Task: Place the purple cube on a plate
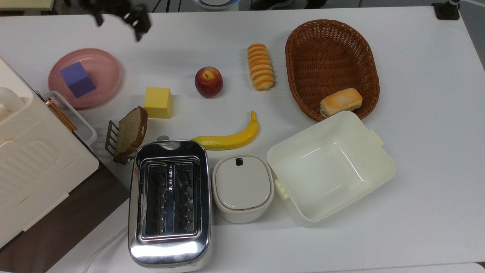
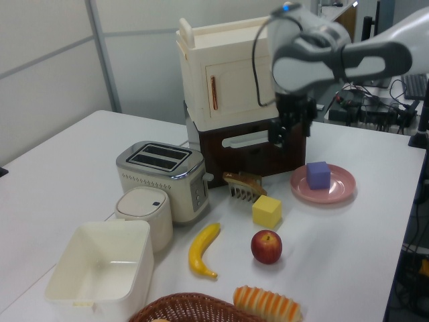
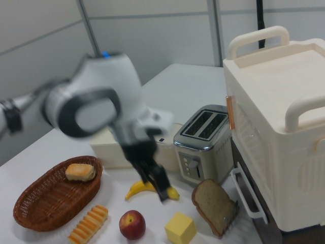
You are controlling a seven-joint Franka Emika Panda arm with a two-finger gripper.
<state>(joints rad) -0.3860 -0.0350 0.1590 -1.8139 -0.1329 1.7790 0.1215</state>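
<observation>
The purple cube (image 1: 77,79) sits flat on the pink plate (image 1: 108,72), so placing looks finished. The gripper (image 1: 119,17) hangs apart, spread and empty; next it needs only a clear retreat.

- Plain matte violet-purple cube (image 1: 77,79): uniform colour, no pattern.
- Round shallow matte pink plate (image 1: 108,77): solid pink.
- Matte yellow cube (image 1: 158,102): plain yellow.
- Apple (image 1: 208,81): dark red with a yellowish patch at the stem.
- Ridged pastry (image 1: 260,66): alternating orange and cream stripes.
- Oval woven wicker basket (image 1: 333,49): reddish brown weave.
- Bread roll (image 1: 340,101): golden orange top, pale sides.
- Banana (image 1: 229,138): yellow, greenish at one tip.
- Bread slice (image 1: 130,131): grey-brown speckled crumb, dark brown crust.
- Metal toaster (image 1: 169,201): mirror chrome, dark slots.
- Open plastic tub (image 1: 369,149): cream.
- Small lidded container (image 1: 242,185): off-white, black mark on lid.
- Tabletop (image 1: 416,113): plain white.
- Gripper (image 1: 119,15): black.
</observation>
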